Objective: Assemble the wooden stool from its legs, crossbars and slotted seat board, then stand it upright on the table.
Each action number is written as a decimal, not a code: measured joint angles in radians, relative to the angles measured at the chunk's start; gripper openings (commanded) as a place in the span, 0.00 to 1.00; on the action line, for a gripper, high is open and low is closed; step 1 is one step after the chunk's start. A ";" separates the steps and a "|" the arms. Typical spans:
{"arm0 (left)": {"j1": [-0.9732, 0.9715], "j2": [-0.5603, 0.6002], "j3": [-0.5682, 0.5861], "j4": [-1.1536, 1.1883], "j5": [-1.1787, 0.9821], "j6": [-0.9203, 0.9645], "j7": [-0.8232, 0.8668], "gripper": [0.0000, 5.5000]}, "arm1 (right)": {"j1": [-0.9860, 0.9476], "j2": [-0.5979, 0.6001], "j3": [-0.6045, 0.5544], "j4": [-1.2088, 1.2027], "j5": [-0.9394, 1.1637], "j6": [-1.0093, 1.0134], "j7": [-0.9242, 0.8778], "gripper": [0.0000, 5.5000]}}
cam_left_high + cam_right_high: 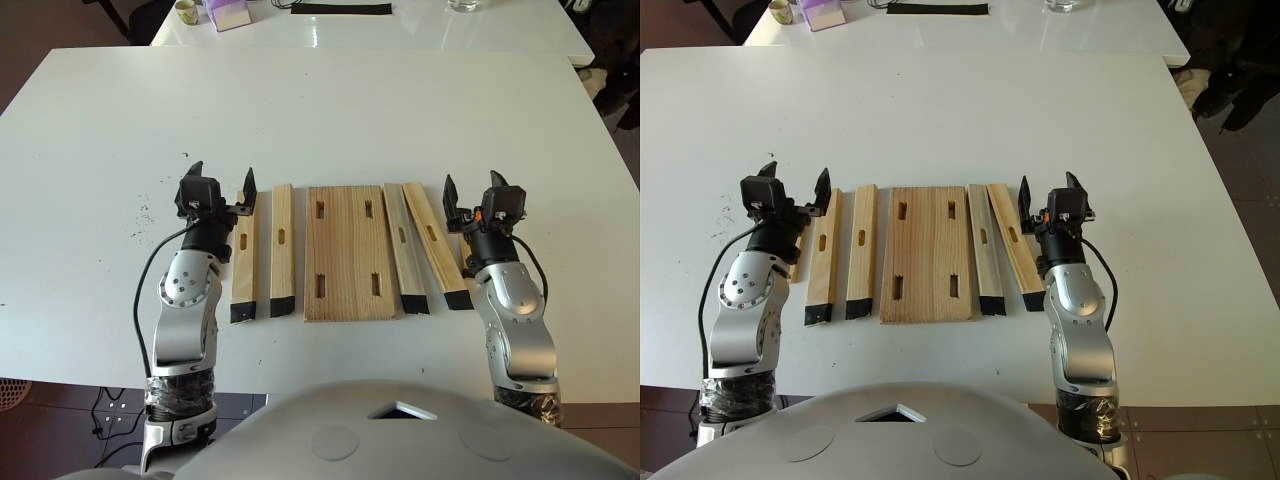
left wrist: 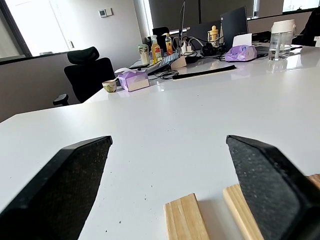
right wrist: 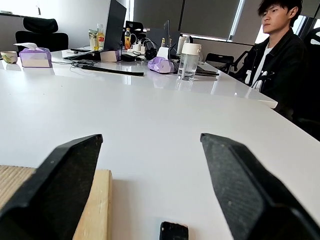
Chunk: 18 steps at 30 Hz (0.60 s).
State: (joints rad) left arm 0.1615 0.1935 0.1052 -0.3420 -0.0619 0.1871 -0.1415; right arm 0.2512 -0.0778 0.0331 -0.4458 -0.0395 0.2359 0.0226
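Jaws stand wide on the left gripper (image 1: 223, 172), which holds nothing. It sits left of the seat board (image 1: 347, 252), one fingertip over the far end of the outer leg (image 1: 244, 258). A second leg (image 1: 282, 250) lies between that one and the board. The board lies flat on the table (image 1: 330, 110), four slots facing up. Just right of the board lies a greyish leg (image 1: 404, 250), then a paler leg (image 1: 437, 243) angled outward. Right of these sits the right gripper (image 1: 471, 180) — jaws wide, empty.

Free passage over far table (image 1: 300, 110); legs (image 1: 283, 250) packed beside seat board (image 1: 349, 252).
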 measured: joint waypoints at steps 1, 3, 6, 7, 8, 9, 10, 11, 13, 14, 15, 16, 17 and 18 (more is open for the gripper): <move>-0.001 0.002 0.001 0.005 0.000 0.002 -0.005 0.77 | 0.003 0.002 0.000 0.002 -0.002 -0.001 -0.005 0.66; -0.018 0.013 0.002 0.025 0.000 0.002 -0.014 0.77 | -0.004 0.012 0.001 0.014 -0.007 -0.003 -0.019 0.66; -0.055 0.028 0.008 0.045 0.000 0.004 -0.019 0.77 | -0.026 0.030 0.003 0.028 -0.007 -0.003 -0.033 0.66; -0.065 0.032 0.008 0.048 0.000 0.004 -0.020 0.77 | -0.032 0.034 0.005 0.028 -0.007 -0.004 -0.035 0.66; -0.072 0.033 0.008 0.049 0.000 0.004 -0.022 0.77 | -0.033 0.037 0.007 0.028 -0.007 -0.005 -0.035 0.66; -0.074 0.034 0.008 0.050 0.000 0.004 -0.024 0.77 | -0.033 0.038 0.009 0.029 -0.007 -0.005 -0.035 0.66; -0.074 0.034 0.007 0.054 0.000 0.004 -0.028 0.77 | -0.031 0.039 0.010 0.029 -0.007 -0.006 -0.035 0.66; -0.073 0.034 0.007 0.059 0.000 0.004 -0.029 0.77 | -0.029 0.039 0.010 0.029 -0.007 -0.007 -0.035 0.66; -0.072 0.034 0.007 0.067 0.000 0.004 -0.029 0.77 | -0.029 0.037 0.010 0.032 -0.007 -0.010 -0.035 0.66; -0.071 0.034 0.008 0.068 0.000 0.004 -0.029 0.77 | -0.030 0.037 0.007 0.035 -0.007 -0.012 -0.035 0.66; -0.070 0.035 0.009 0.068 0.000 0.004 -0.029 0.77 | -0.031 0.037 0.005 0.037 -0.007 -0.014 -0.035 0.66; -0.071 0.036 0.009 0.069 0.000 0.004 -0.029 0.77 | -0.034 0.038 0.001 0.042 -0.007 -0.017 -0.039 0.66; -0.071 0.036 0.009 0.070 0.000 0.004 -0.029 0.77 | -0.034 0.038 -0.001 0.043 -0.007 -0.020 -0.041 0.66; -0.071 0.038 0.010 0.071 0.000 0.005 -0.031 0.77 | -0.034 0.039 -0.002 0.047 -0.007 -0.022 -0.047 0.66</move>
State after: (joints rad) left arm 0.0906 0.2317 0.1148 -0.2707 -0.0618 0.1919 -0.1730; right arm 0.2170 -0.0386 0.0313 -0.3993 -0.0470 0.2138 -0.0241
